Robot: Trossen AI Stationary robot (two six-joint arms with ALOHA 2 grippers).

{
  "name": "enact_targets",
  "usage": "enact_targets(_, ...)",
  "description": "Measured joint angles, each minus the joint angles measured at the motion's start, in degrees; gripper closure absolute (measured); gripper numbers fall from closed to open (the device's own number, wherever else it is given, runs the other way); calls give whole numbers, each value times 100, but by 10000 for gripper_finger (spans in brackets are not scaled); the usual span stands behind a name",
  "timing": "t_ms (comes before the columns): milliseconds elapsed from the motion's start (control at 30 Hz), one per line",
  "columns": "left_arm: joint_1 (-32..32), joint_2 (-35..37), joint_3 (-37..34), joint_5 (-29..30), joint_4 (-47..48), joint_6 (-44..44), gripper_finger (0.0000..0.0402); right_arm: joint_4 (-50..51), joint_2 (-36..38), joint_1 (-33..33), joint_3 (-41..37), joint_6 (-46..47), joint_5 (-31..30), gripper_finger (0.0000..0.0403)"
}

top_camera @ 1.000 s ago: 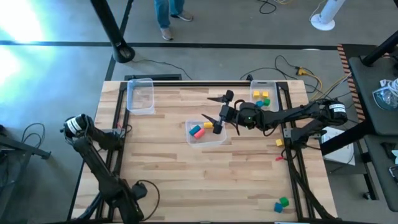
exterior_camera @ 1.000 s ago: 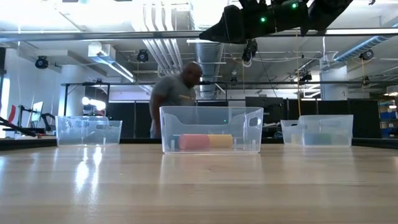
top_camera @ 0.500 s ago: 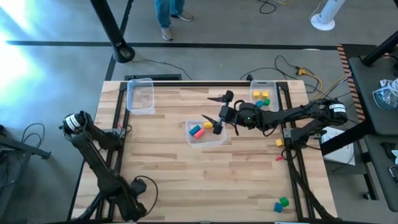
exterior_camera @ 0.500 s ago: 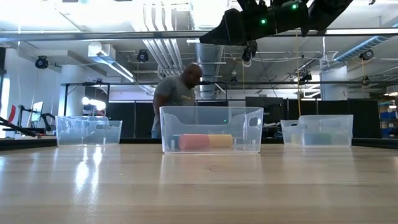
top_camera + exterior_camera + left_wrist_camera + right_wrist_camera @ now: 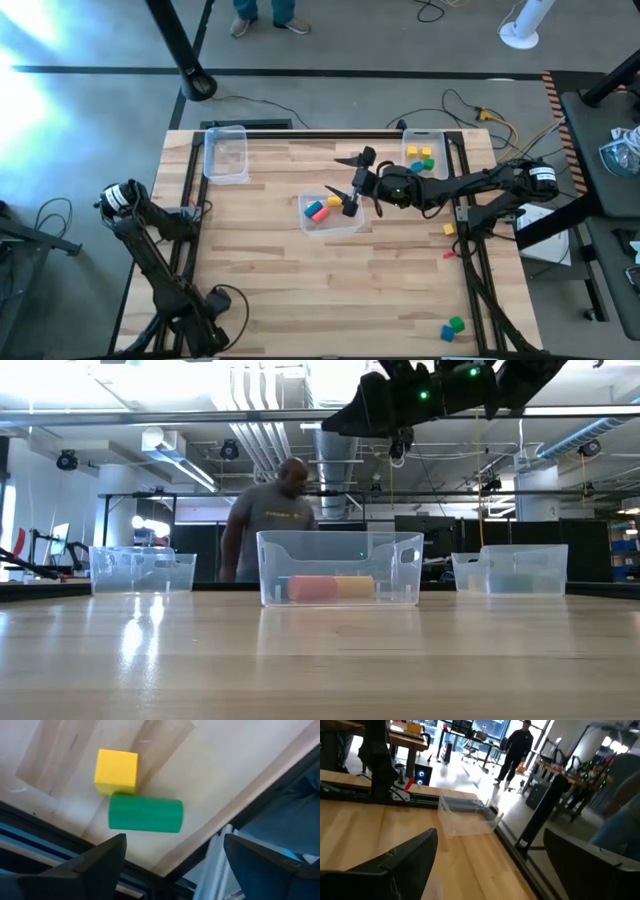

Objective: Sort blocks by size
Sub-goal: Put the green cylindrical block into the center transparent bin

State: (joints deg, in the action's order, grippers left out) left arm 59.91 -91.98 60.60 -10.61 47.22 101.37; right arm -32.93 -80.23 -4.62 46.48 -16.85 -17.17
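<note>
My right gripper [image 5: 347, 185] hangs open and empty above the far right part of the middle clear bin [image 5: 345, 225]; the low view shows it high over that bin [image 5: 340, 595]. Pink [image 5: 319, 212], yellow [image 5: 333, 202] and blue blocks lie in this bin. The far right bin [image 5: 440, 150] holds several yellow, green and blue blocks. My left gripper [image 5: 174, 840] stands open over a yellow cube [image 5: 116, 770] and a green cylinder [image 5: 145, 813], which lie side by side on the wood near a table edge. It touches neither.
A clear bin [image 5: 226, 152] stands at the far left. Loose yellow [image 5: 449, 229] and red [image 5: 449, 253] blocks lie by the right rail, and a green and blue pair [image 5: 452, 326] lies at the near right. A person [image 5: 268, 525] stands behind the table.
The lower links of my left arm have drifted a little toward the table's left edge. The person behind the table has stepped to the left. My right gripper has stayed open over the middle bin.
</note>
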Motion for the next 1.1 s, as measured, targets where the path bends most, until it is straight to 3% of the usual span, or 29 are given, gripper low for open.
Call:
enact_targets(267,57,7,-101,0,-19,17,61,173,0,11,9,232,0,46)
enact_targets(1100,80,15,-718,-135,-613,29,60,296,0,24,15,189,-2,46)
